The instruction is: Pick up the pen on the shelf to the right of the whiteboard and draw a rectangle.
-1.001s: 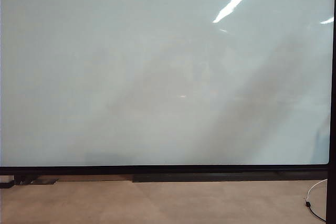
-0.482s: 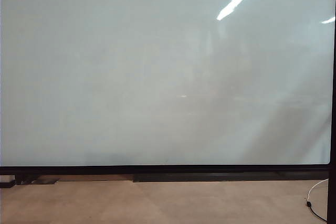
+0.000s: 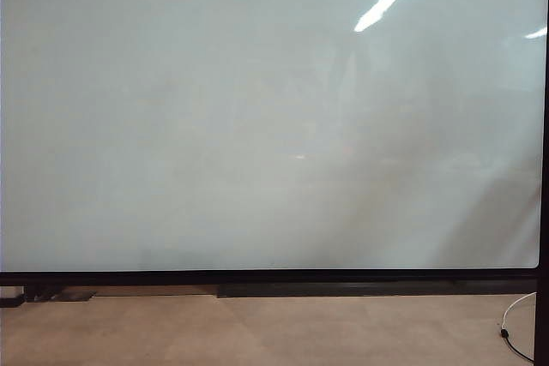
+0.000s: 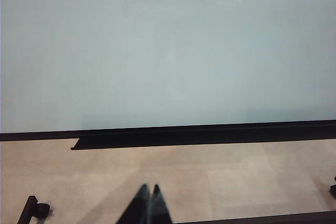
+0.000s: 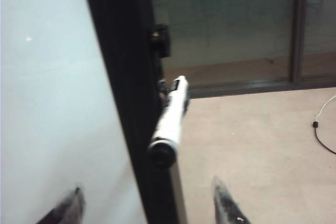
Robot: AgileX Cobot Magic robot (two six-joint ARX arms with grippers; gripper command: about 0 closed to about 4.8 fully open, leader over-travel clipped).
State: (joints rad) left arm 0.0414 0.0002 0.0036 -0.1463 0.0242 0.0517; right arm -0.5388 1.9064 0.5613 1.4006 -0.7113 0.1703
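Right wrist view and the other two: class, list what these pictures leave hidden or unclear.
- Pen: its mount is hidden behind the whiteboard frame, right wrist view; absent from the exterior view.
- Right hand: open, only blurred fingertips show, cut off by the picture edge.
- Left hand: shut, only dark tips show.
- Both hands: outside the exterior view.

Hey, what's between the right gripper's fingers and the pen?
Nothing: in the right wrist view, the open right gripper faces the pen across an empty gap.

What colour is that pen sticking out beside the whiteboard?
The pen has a white barrel with a black end facing the camera, clearest in the right wrist view.
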